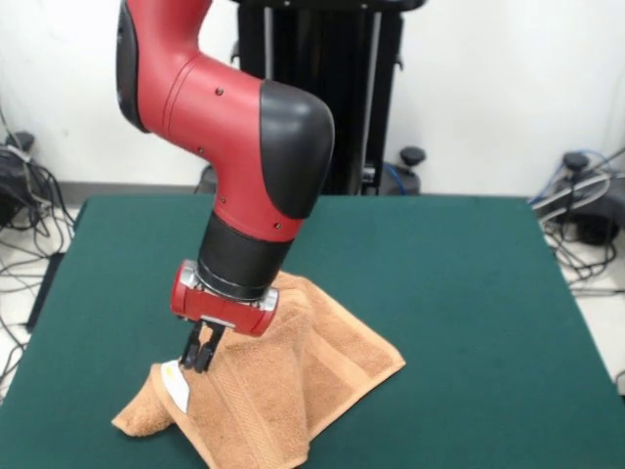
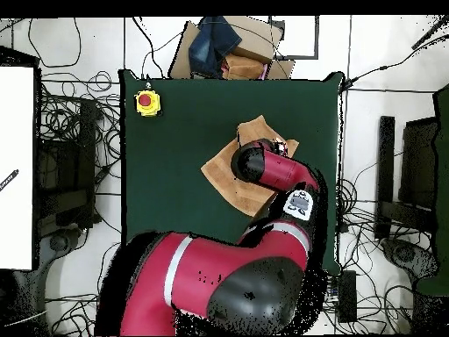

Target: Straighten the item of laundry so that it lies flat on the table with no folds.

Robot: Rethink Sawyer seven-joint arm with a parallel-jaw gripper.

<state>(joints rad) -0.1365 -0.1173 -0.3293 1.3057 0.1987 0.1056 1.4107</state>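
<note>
Towel (image 1: 293,381) rumpled, folded near table (image 1: 469,293) edge; tool (image 1: 200,360) pinching fold.

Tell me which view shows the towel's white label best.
The front view. There the label shows as a white strip on the towel, just below the hand, whose tips look closed. In the overhead view the arm covers that part of the towel; no label shows.
</note>
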